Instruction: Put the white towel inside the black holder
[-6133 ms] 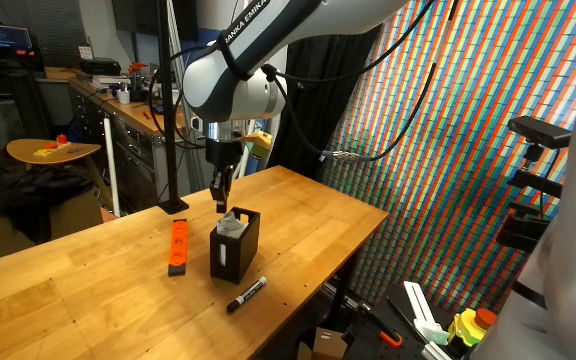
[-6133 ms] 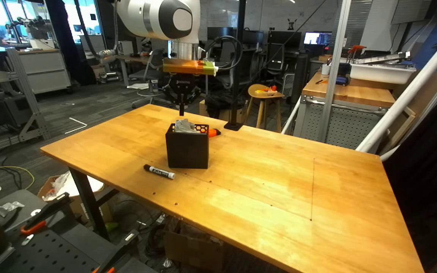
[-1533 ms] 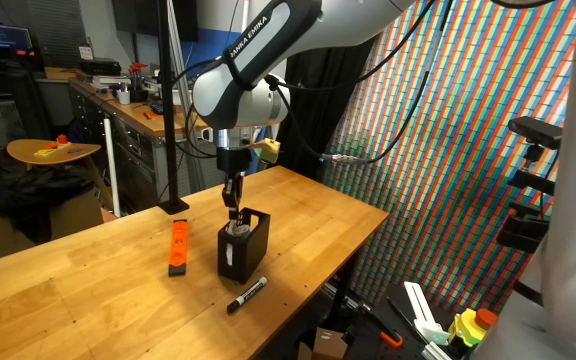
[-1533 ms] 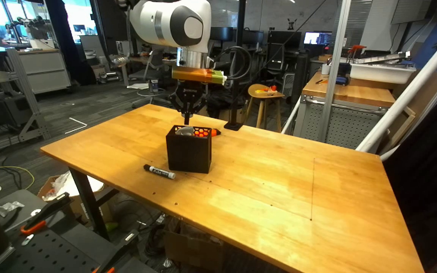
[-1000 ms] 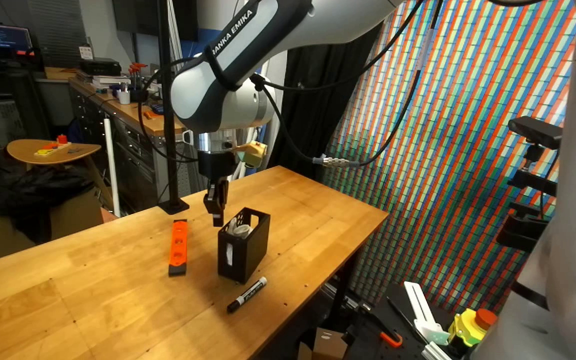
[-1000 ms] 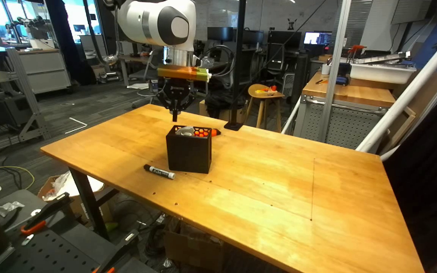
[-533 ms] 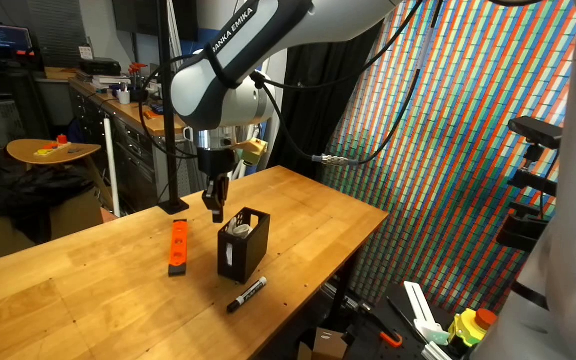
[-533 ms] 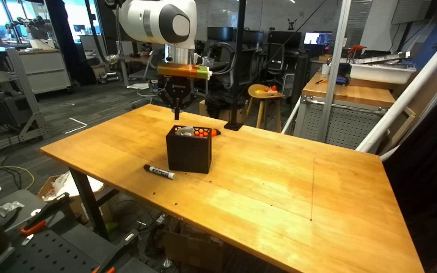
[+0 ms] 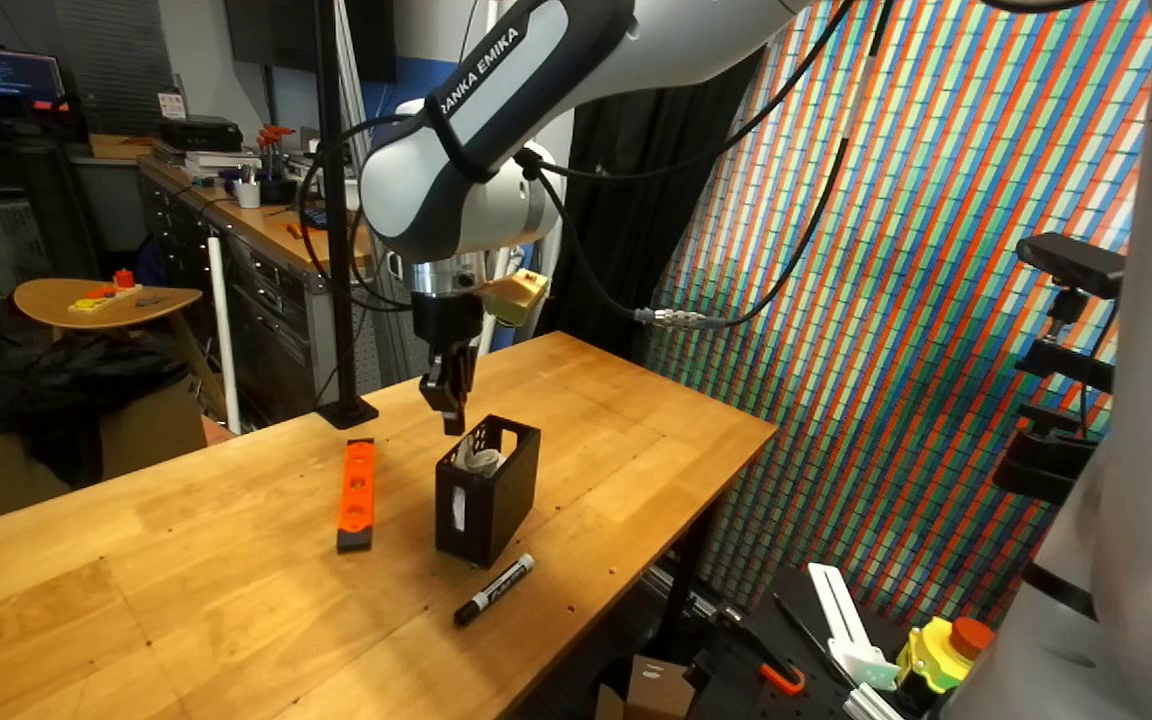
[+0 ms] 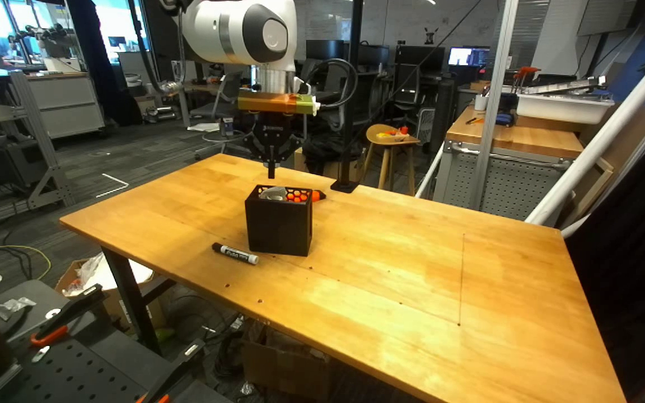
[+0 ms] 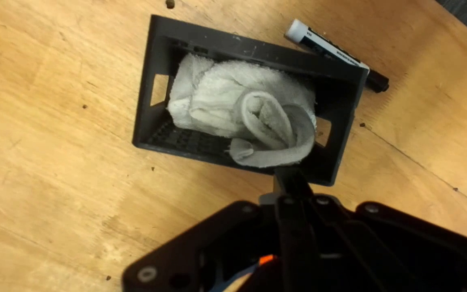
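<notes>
The white towel (image 11: 217,97) lies bunched and curled inside the black holder (image 11: 237,41), as the wrist view shows. Just the towel's top (image 9: 483,461) shows within the holder (image 9: 511,505) in an exterior view, and its folds stay below the rim. The holder stands upright on the table. My gripper (image 9: 453,425) hangs above the rim, close to the mesh long side, clear of the towel. Its fingers are together with nothing between them. In the wrist view the gripper (image 11: 292,174) overlaps the rim near one corner. The towel's underside is hidden by the holder walls.
A black marker (image 9: 494,590) lies on the wooden table (image 9: 236,560) beside the holder. An orange level (image 9: 357,495) rests on the opposite side. A black post (image 10: 350,112) rises at the table's edge behind it.
Compared with several seconds ago, the towel sits lower in the holder, and the holder has shifted slightly. Over the last half second, my shut gripper has moved rightward in both exterior views; towel and holder stayed still.
</notes>
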Robot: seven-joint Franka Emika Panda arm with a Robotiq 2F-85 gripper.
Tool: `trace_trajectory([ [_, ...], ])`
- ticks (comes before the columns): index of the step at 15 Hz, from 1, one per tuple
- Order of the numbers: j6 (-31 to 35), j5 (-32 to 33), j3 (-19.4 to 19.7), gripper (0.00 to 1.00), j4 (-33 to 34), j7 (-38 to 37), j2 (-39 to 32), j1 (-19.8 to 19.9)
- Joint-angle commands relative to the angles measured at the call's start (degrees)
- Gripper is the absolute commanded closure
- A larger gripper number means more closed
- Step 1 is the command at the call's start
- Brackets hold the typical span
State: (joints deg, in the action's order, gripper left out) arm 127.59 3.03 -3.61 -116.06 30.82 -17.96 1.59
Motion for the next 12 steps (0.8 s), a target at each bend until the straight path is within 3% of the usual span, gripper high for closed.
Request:
trace_trajectory([
  [1, 0.27, 1.87, 0.75, 1.0, -0.46, -3.83, 1.09, -0.09],
  [12, 0.77, 1.64, 1.15, 1.0, -3.26, -5.3, 1.77, 0.54],
])
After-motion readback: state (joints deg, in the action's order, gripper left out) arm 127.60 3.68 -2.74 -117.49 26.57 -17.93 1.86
